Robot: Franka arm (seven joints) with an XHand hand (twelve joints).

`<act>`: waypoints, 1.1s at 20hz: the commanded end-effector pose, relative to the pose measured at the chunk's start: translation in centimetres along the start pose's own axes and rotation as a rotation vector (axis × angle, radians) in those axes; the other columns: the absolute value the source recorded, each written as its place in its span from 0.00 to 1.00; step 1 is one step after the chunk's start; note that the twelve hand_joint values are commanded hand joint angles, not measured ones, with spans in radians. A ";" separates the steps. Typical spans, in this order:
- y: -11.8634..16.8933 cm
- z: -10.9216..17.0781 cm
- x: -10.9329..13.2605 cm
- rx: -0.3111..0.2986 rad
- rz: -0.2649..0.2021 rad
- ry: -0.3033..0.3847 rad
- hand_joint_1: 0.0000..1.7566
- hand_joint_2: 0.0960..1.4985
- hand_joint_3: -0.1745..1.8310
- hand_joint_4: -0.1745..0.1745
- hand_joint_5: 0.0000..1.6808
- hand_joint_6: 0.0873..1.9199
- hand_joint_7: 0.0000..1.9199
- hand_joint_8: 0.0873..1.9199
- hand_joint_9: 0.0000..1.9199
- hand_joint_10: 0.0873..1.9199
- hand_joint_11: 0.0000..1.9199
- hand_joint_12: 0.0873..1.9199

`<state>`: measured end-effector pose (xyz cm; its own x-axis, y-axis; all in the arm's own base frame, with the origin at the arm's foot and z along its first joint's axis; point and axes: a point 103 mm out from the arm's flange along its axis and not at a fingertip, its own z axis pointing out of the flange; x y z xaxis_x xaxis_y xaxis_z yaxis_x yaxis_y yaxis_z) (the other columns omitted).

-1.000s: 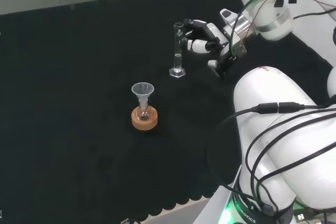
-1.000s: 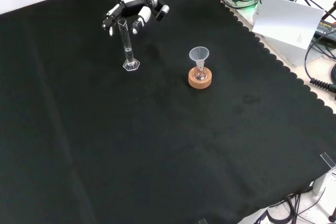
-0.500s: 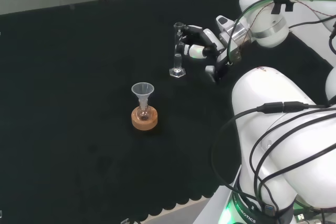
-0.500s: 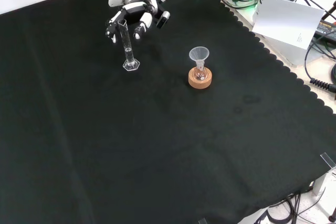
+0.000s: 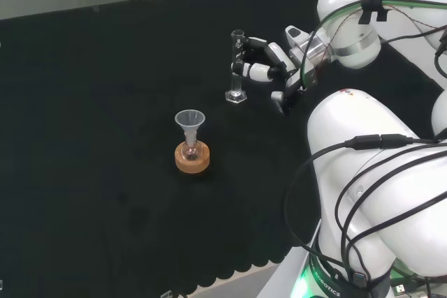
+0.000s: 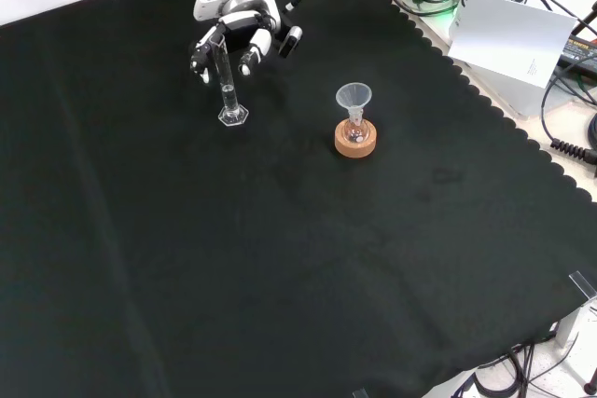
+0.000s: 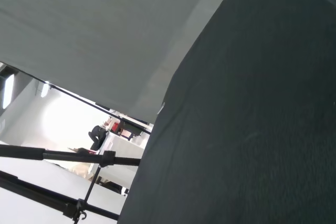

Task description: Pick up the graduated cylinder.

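Black cloth covers the surface (image 6: 280, 258), and the hand (image 5: 269, 61) has moved in since a second ago, so its curled fingers (image 6: 244, 55) now reach around the upper part of the graduated cylinder (image 5: 237, 68). Whether they touch the glass cannot be told. The cylinder stands upright on its base, just where it stood earlier. Nearer than the hand in the head view, well apart, a funnel (image 6: 354, 100) sits in a small flask on a cork ring (image 6: 356, 141); nothing stands between. The front view shows fingers on both sides of the tube, the head view from one side.
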<state>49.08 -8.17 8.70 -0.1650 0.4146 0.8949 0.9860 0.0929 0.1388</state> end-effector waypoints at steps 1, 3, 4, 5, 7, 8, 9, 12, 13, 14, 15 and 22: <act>0.4 0.0 -0.3 0.005 -0.004 0.022 0.63 0.64 0.00 0.38 0.36 0.00 0.25 0.29 0.37 0.24 0.18 0.66; 0.6 0.1 -0.4 0.015 -0.007 0.036 0.63 0.65 0.00 0.39 0.37 0.01 0.26 0.28 0.37 0.23 0.19 0.65; 0.7 0.2 -0.5 0.030 -0.007 0.049 0.64 0.65 0.00 0.39 0.38 0.01 0.26 0.28 0.37 0.23 0.19 0.65; 0.8 0.3 -0.5 0.036 -0.008 0.053 0.64 0.65 0.00 0.39 0.38 0.01 0.26 0.28 0.38 0.23 0.19 0.65; 1.0 0.5 -0.6 0.040 -0.015 0.059 0.64 0.65 0.00 0.40 0.38 0.02 0.26 0.28 0.37 0.22 0.18 0.65; 1.1 0.6 -0.6 0.041 -0.018 0.060 0.64 0.65 0.00 0.40 0.38 0.02 0.26 0.27 0.37 0.22 0.18 0.65; 1.1 0.7 -0.6 0.041 -0.020 0.062 0.64 0.65 0.00 0.40 0.38 0.02 0.26 0.27 0.37 0.22 0.17 0.65; 1.2 1.0 -0.6 0.046 -0.026 0.065 0.64 0.65 0.00 0.40 0.38 0.02 0.26 0.27 0.37 0.22 0.17 0.65; 1.2 1.1 -0.6 0.045 -0.026 0.065 0.64 0.65 0.00 0.40 0.38 0.02 0.26 0.27 0.37 0.22 0.17 0.65; 1.2 1.2 -0.6 0.044 -0.025 0.068 0.64 0.65 0.00 0.40 0.38 0.02 0.26 0.27 0.37 0.22 0.18 0.65; 1.2 1.2 -0.6 0.043 -0.024 0.070 0.64 0.65 0.00 0.39 0.38 0.02 0.26 0.27 0.38 0.22 0.18 0.65; 1.0 1.2 -0.6 0.030 -0.029 0.084 0.66 0.66 0.00 0.40 0.35 0.13 0.29 0.26 0.43 0.17 0.25 0.62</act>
<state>50.27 -7.18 7.68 -0.1853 0.3429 0.9209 0.9800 0.1340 0.1473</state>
